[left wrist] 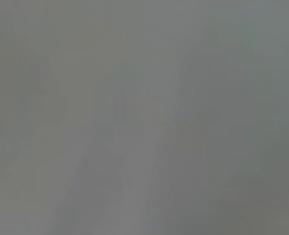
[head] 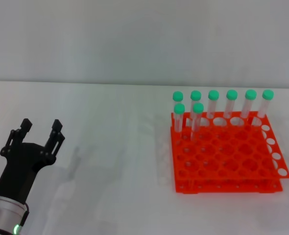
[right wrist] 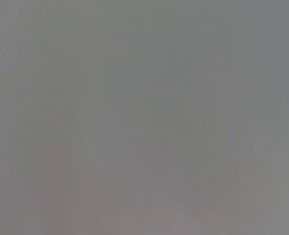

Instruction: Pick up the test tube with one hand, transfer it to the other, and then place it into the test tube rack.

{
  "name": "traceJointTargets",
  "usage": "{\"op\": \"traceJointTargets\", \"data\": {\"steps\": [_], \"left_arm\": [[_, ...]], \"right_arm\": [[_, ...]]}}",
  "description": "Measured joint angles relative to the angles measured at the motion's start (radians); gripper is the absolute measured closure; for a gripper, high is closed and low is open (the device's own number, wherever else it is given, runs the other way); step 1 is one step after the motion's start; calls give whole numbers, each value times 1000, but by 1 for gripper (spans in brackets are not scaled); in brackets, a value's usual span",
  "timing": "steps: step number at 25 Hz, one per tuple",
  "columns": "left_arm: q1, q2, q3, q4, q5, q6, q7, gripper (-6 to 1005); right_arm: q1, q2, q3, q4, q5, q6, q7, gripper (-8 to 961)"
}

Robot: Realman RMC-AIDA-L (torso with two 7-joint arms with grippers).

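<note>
The orange-red test tube rack stands on the white table at the right in the head view. Several clear tubes with green caps stand upright in its far rows, two of them one row nearer. I cannot tell which one is the task's tube. No tube lies on the table. My left gripper, black and pronged on a silver arm with a green light, hangs open and empty at the lower left, far from the rack. The right gripper is out of view. Both wrist views show only plain grey.
The white table runs between my left gripper and the rack. A pale wall rises behind the table's far edge. The rack's near and right holes hold nothing.
</note>
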Motion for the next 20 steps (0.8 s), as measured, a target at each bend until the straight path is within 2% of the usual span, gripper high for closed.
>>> {"op": "traceJointTargets", "data": {"steps": [4, 10, 20], "left_arm": [[-20, 1, -20, -21, -1, -44, -55, 251], [-46, 1, -21, -48, -1, -79, -95, 252], [-47, -1, -15, -48, 5, -105, -97, 252]], "right_arm": [[-11, 2, 80, 54, 1, 41, -17, 76], [-5, 4, 85, 64, 0, 91, -22, 76], [15, 7, 89, 64, 0, 157, -51, 76]]}}
